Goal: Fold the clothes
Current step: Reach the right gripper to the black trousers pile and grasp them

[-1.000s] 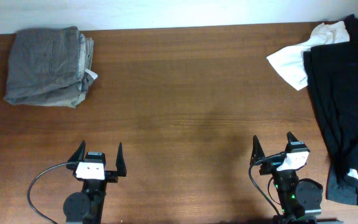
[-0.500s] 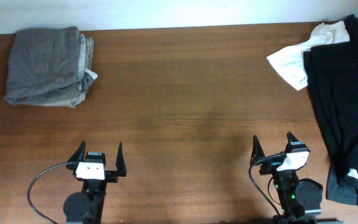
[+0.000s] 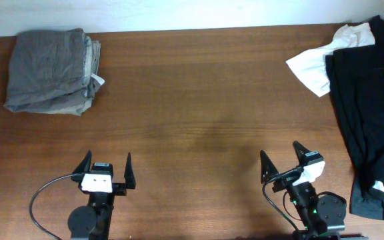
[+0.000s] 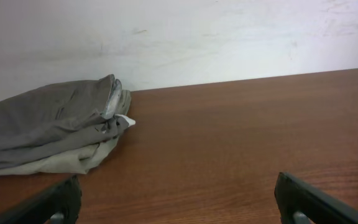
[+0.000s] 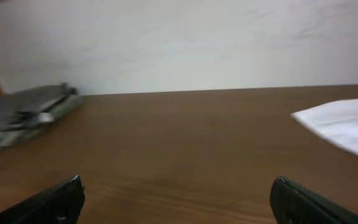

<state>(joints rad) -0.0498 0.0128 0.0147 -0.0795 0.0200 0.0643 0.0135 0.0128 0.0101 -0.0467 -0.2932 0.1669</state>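
Observation:
A pile of unfolded black clothes [image 3: 372, 113] lies at the table's right edge, with a white garment [image 3: 315, 63] sticking out at its upper left; the white one also shows in the right wrist view [image 5: 344, 124]. A folded grey stack [image 3: 51, 70] sits at the back left and shows in the left wrist view [image 4: 48, 134] and the right wrist view [image 5: 23, 112]. My left gripper [image 3: 105, 167] is open and empty near the front edge, jaws wide in its wrist view [image 4: 179, 199]. My right gripper [image 3: 282, 160] is open and empty at the front right, turned toward the left [image 5: 176, 196].
The brown wooden table [image 3: 199, 113] stretches between the two piles. A white wall [image 4: 179, 37] runs along the far edge. Black cables loop beside each arm base at the front.
My right gripper has swung to the left, away from the black pile. The left arm and the clothes have not moved.

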